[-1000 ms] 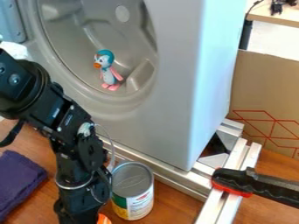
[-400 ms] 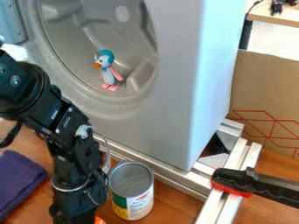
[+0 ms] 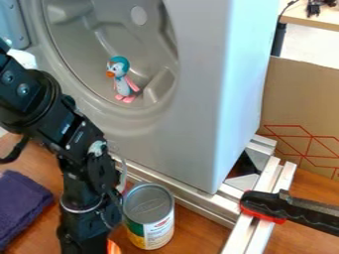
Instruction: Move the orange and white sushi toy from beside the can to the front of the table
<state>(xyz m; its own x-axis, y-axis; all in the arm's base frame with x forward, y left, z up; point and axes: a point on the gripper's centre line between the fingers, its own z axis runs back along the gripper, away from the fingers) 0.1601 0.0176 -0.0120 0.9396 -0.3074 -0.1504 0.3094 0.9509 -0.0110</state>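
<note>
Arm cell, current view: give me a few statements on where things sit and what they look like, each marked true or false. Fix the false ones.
1. The cloth and the can are on opposite sides of the arm. True.
2. The can lies on its side. False: it stands upright.
3. The penguin is inside the round recess. True.
4. The penguin's beak is blue. False: it is orange.
5. The black and red handle reaches over the metal rails. True.
6. The cloth is yellow. False: it is purple.
</note>
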